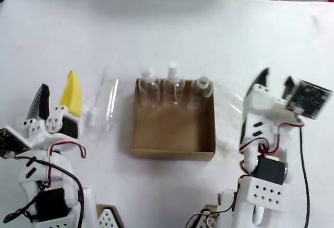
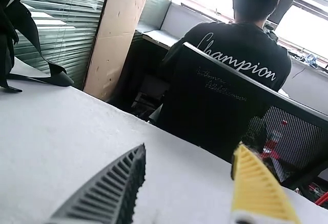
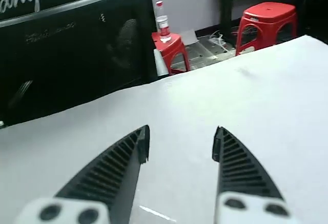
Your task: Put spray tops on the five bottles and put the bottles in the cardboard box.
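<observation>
The left jaws, one black and one yellow, stand wide apart with nothing between them. They hang over the counter (image 1: 172, 24), a little way to the left of the cardboard box (image 1: 174, 152). The right jaws, both black, are open too, though not as wide, and they hold nothing. They sit on the other side of the box.

Between the left jaws and the box, a clear bottle (image 1: 111, 103) lies on its side. It has no top on it, as far as I can see. A spray top (image 1: 94, 114) lies just beside it.

Three bottles (image 1: 174, 90) stand in a row against the far wall of the box, each with its top on. So I think three are done and two are left. To the right of the box is a faint clear shape (image 1: 229, 100). It may be the fifth bottle, but I cannot tell.

The counter is white and plain. Past its far edge are a black mesh chair (image 3: 77, 44), two red stools (image 3: 269, 14), window blinds (image 2: 56, 8) and a tall cardboard sheet (image 2: 115, 39) leaning upright.
</observation>
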Robot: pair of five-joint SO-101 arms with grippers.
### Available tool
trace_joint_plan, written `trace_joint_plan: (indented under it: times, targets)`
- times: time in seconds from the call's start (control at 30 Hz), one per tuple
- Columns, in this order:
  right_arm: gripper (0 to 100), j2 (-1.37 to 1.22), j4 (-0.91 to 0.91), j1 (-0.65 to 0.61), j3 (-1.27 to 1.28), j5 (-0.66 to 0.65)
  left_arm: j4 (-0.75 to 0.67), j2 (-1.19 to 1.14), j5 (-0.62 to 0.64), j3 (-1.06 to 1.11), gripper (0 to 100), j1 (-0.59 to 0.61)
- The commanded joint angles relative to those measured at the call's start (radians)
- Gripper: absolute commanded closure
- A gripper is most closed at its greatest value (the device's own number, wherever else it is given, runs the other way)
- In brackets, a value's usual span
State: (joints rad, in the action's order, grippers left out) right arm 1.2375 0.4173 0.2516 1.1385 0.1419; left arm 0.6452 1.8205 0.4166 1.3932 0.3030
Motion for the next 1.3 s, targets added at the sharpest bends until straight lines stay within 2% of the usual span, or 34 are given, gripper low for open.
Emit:
trace_joint_plan:
  times: [0.0, 0.2, 0.3, 0.6, 0.67, 0.77, 0.8, 1.03, 1.27]
  targets:
    - [82.6, 0.016, -0.013, 0.041, -0.035, 0.011, -0.026, 0.010, 0.003, -0.006, 74, -0.024]
    - [82.6, 0.015, 0.179, 0.044, -0.201, -0.011, -0.031, 0.010, -0.048, 0.014, 74, -0.073]
    - [82.7, 0.007, 0.331, 0.036, -0.327, -0.117, -0.031, 0.010, -0.048, 0.015, 74, -0.082]
    - [82.7, -0.302, 0.799, 0.033, -0.620, -0.583, -0.031, 0.010, -0.049, 0.015, 74, -0.076]
    - [82.7, -0.369, 0.898, -0.025, -0.611, -0.744, -0.031, 0.010, -0.049, 0.015, 74, -0.076]
    - [82.7, -0.430, 1.053, -0.122, -0.509, -1.063, -0.031, 0.010, -0.049, 0.015, 74, -0.076]
    - [82.7, -0.435, 1.078, -0.143, -0.457, -1.126, -0.031, 0.010, -0.049, 0.015, 74, -0.074]
    - [82.3, -0.346, 0.868, -0.133, -0.112, -1.175, -0.031, 0.010, -0.051, 0.015, 74, -0.074]
    - [82.5, -0.188, 0.647, -0.133, 0.161, -1.309, -0.031, 0.010, -0.051, 0.017, 74, -0.074]
